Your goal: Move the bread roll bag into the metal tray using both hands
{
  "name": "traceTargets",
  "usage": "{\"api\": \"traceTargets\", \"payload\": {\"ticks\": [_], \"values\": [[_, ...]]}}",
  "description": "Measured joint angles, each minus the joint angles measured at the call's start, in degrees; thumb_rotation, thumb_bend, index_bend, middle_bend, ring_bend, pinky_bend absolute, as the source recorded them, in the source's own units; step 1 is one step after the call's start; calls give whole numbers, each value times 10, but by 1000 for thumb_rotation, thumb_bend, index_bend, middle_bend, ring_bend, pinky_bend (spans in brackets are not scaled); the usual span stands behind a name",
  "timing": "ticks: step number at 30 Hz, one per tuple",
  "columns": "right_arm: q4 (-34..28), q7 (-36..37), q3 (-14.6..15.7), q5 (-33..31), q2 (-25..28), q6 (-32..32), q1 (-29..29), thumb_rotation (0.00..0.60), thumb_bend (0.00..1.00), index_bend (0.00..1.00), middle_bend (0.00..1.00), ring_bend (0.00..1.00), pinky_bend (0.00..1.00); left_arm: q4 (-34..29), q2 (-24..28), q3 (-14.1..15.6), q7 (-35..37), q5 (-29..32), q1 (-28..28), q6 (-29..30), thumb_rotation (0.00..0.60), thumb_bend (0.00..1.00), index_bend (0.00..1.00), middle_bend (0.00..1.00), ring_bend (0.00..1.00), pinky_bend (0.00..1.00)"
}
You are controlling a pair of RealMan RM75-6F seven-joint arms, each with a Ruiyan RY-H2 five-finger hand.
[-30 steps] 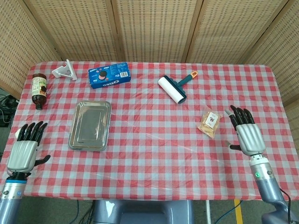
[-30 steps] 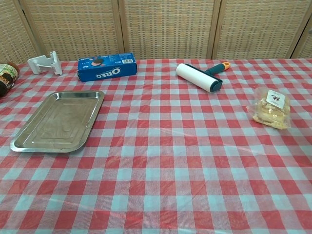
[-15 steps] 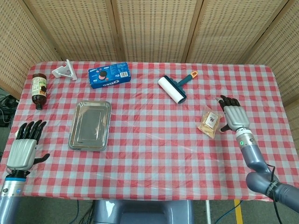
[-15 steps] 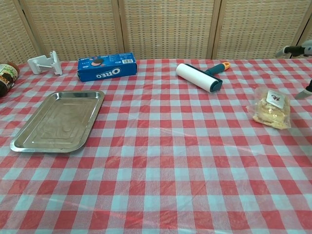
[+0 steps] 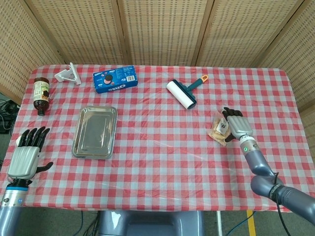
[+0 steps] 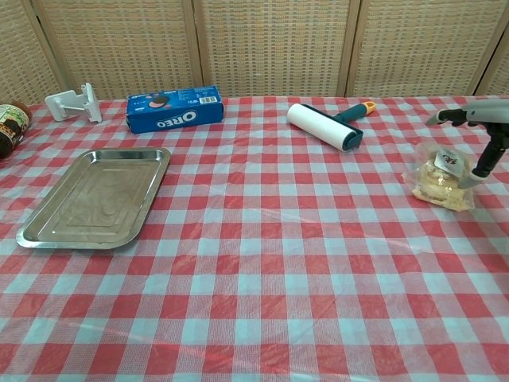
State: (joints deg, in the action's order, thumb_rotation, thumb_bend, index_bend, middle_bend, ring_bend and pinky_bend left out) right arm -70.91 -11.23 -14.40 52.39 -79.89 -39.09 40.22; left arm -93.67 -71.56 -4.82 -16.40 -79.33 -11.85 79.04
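The bread roll bag [image 5: 218, 129] [image 6: 438, 180], clear with pale rolls and a small label, lies at the table's right side. My right hand [image 5: 235, 125] [image 6: 475, 140] hovers over its right half, fingers apart; in the chest view one fingertip touches the bag's right edge and the others stretch above it. No grip on the bag shows. The empty metal tray [image 5: 94, 132] [image 6: 95, 195] sits far to the left. My left hand [image 5: 27, 155] rests open near the front left corner, left of the tray, and is outside the chest view.
Along the back are a blue Oreo box [image 5: 114, 79] [image 6: 173, 109], a white lint roller with a teal handle [image 5: 181, 94] [image 6: 324, 126], a brown bottle [image 5: 41, 94] [image 6: 8, 127] lying at the far left, and a white plastic bracket [image 5: 68, 74] [image 6: 71, 102].
My right hand has moved from the front right edge down and leftward onto the bread roll bag. The left hand has barely moved; the bag and tray stay put.
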Motion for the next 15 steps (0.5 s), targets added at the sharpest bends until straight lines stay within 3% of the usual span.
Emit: {"api": "traceTargets", "payload": {"ticks": [15], "values": [[56, -14, 22, -41, -40, 33, 28, 600, 60, 18, 0, 0, 0, -4, 9, 1, 17, -2, 4, 6, 600, 0, 0, 0, 0, 0]]}}
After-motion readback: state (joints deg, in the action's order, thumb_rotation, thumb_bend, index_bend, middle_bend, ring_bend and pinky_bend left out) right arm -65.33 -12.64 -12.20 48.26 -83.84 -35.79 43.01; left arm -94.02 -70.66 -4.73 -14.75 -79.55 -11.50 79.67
